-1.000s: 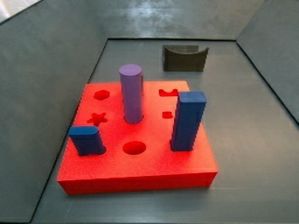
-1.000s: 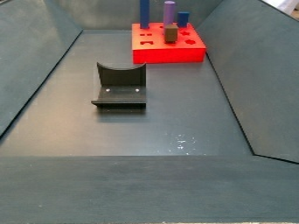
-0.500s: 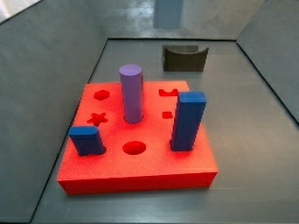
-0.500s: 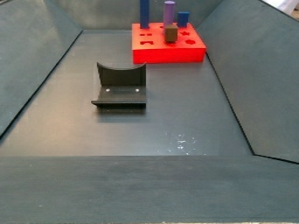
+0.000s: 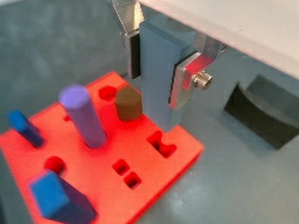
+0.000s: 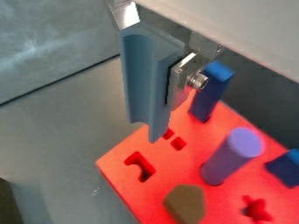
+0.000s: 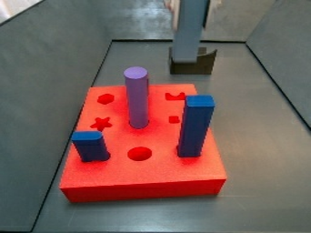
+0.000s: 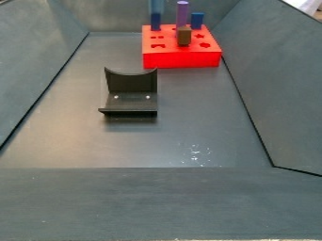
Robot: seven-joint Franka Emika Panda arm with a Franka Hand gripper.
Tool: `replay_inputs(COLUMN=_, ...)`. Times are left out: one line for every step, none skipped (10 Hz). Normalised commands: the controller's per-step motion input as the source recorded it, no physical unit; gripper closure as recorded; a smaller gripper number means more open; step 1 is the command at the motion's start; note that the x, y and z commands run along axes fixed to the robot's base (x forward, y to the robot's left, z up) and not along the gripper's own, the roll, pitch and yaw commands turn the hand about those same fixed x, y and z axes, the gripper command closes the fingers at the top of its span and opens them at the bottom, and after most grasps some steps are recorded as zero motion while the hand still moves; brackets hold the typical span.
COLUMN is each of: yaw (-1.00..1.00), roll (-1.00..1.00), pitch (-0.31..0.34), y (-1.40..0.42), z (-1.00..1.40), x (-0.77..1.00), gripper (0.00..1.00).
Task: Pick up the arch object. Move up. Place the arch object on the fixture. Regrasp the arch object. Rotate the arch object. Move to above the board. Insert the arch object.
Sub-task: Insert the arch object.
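In both wrist views my gripper [image 5: 158,80] [image 6: 159,86] is shut on the arch object [image 5: 156,61] [image 6: 142,79], a pale grey-blue bar held upright between the silver fingers [image 5: 188,80]. Its lower end hangs above the red board [image 5: 111,171] [image 6: 163,179], close to the arch-shaped hole [image 6: 139,164]. A side view shows the bar [image 7: 188,32] coming down from the top edge in front of the dark fixture [image 7: 192,62]; the gripper itself is cut off there. Another side view has the fixture [image 8: 130,93] standing well apart from the board [image 8: 183,52].
On the board stand a purple cylinder [image 7: 136,96], a tall blue peg [image 7: 195,126], a short blue peg [image 7: 87,146] and a brown peg [image 5: 128,101]. Star [image 7: 102,122] and round [image 7: 141,154] holes are free. Grey walls [image 7: 49,82] enclose the floor.
The arch object has come into the side view from the top, lowering in front of the fixture. Board, pegs and fixture have not moved.
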Motion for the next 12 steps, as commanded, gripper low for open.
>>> replay_inputs(yaw=0.0, roll=0.05, pitch=-0.056, y=0.2, z=-0.86, x=0.12, gripper=1.0)
replay_inputs(yaw=0.0, roll=0.02, pitch=-0.097, y=0.14, z=-0.83, x=0.0, gripper=1.0)
replay_inputs(yaw=0.04, roll=0.0, pitch=-0.281, y=0.02, z=-0.67, x=-0.24, gripper=1.0)
replay_inputs(yaw=0.07, roll=-0.03, pitch=-0.236, y=0.0, z=-0.59, x=-0.12, gripper=1.0)
replay_inputs(yaw=0.04, roll=0.0, pitch=-0.116, y=0.0, z=-0.57, x=0.0, gripper=1.0)
replay_inputs(yaw=0.0, roll=0.06, pitch=-0.06, y=0.1, z=-0.5, x=0.0, gripper=1.0)
replay_inputs(yaw=0.0, roll=-0.04, pitch=-0.031, y=0.0, z=-0.16, x=0.01, gripper=1.0)
replay_inputs(yaw=0.0, roll=0.0, pitch=0.0, y=0.0, z=-0.04, x=0.01, gripper=1.0)
replay_inputs(yaw=0.0, roll=0.0, pitch=0.0, y=0.03, z=-0.11, x=0.0, gripper=1.0)
replay_inputs(yaw=-0.12, roll=0.04, pitch=0.0, y=0.1, z=-0.14, x=-0.11, gripper=1.0)
replay_inputs(yaw=-0.02, roll=0.16, pitch=-0.036, y=0.04, z=-0.19, x=-0.25, gripper=1.0)
replay_inputs(yaw=0.0, roll=0.17, pitch=-0.047, y=0.0, z=-0.22, x=-0.2, gripper=1.0)
